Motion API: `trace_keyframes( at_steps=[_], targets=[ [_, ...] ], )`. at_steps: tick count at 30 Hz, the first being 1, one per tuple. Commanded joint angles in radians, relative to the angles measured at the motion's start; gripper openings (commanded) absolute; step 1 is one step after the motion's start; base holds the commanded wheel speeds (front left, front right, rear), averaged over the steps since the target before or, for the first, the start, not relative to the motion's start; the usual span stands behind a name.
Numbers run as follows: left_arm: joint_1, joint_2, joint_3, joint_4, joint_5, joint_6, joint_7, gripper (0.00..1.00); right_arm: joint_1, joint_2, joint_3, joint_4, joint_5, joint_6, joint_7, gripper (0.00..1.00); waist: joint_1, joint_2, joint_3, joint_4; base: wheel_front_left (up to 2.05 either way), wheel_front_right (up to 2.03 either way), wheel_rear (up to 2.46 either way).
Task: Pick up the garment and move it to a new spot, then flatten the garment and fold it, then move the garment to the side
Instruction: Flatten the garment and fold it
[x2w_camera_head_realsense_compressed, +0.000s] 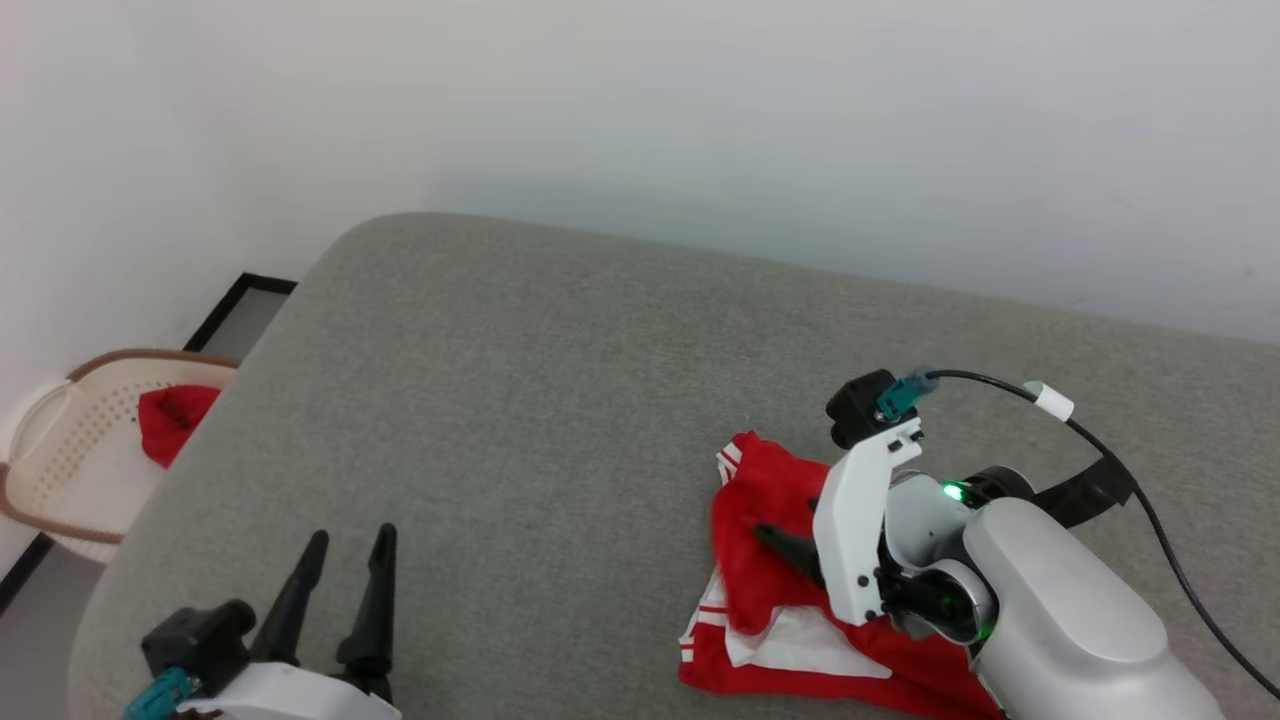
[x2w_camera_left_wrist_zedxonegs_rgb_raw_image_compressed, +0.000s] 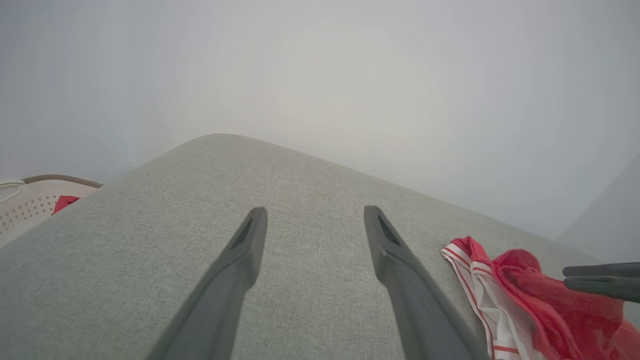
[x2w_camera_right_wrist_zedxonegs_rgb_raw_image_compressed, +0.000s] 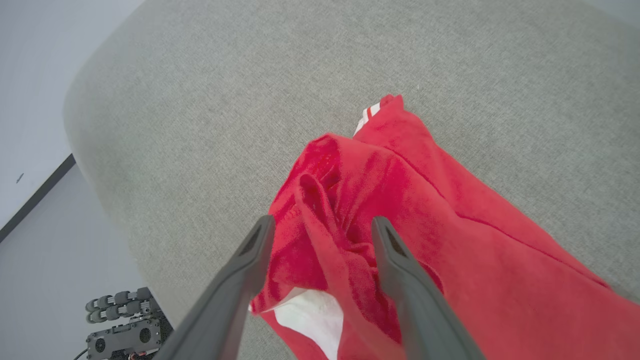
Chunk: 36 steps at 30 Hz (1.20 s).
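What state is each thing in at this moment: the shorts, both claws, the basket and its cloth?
Shorts: crumpled, unfolded, lying on the grey cushion.
Right claw: open, fingers either side of a raised fold of the shorts.
Left claw: open, empty, above bare cushion.
Basket: beside the cushion, holding a bunched red cloth.

The grey cushion (x2w_camera_head_realsense_compressed: 520, 400) lies bare across its whole left and far stretch, giving wide passage between the left gripper (x2w_camera_head_realsense_compressed: 353, 532), fingers spread at the near left corner, and the garment (x2w_camera_head_realsense_compressed: 760, 500) heaped at the near right. There the right gripper (x2w_camera_right_wrist_zedxonegs_rgb_raw_image_compressed: 320, 226) straddles a raised fold, its arm and black cable (x2w_camera_head_realsense_compressed: 1100, 450) blocking the right side. The wall (x2w_camera_head_realsense_compressed: 700, 120) closes the far edge; a basket (x2w_camera_head_realsense_compressed: 60, 440) stands just off the left edge
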Motion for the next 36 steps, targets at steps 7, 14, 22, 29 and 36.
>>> trace_keyframes(
  at_steps=[7, 14, 22, 29, 36],
  targets=[
    [0.021, 0.006, 0.030, -0.009, 0.002, -0.006, -0.005, 1.00, -0.034, -0.018, 0.035, -0.061, 0.066, -0.001, -0.047, 1.00, 0.0000, 0.0000, -0.012, -0.048, 0.00, 0.00, 0.00],
    [0.041, 0.006, 0.060, -0.032, 0.014, -0.005, -0.004, 1.00, -0.025, -0.082, 0.030, -0.146, 0.078, -0.001, -0.132, 1.00, 0.0000, 0.0000, -0.013, -0.112, 0.00, 0.00, 0.00],
    [0.063, 0.010, 0.094, -0.054, 0.028, -0.003, -0.004, 1.00, 0.049, -0.165, -0.068, -0.203, 0.049, -0.001, -0.279, 1.00, 0.0000, 0.0000, -0.016, -0.188, 0.00, 0.00, 0.00],
    [0.090, 0.008, 0.122, -0.079, 0.045, 0.005, -0.004, 1.00, 0.151, -0.221, -0.171, -0.242, -0.018, -0.001, -0.448, 1.00, 0.0000, 0.0000, -0.017, -0.245, 0.00, 0.00, 0.00],
    [0.114, 0.012, 0.144, -0.094, 0.057, 0.005, -0.004, 1.00, 0.259, -0.247, -0.258, -0.267, -0.074, -0.001, -0.587, 1.00, 0.0000, 0.0000, -0.021, -0.276, 0.00, 0.00, 0.00]
  ],
)
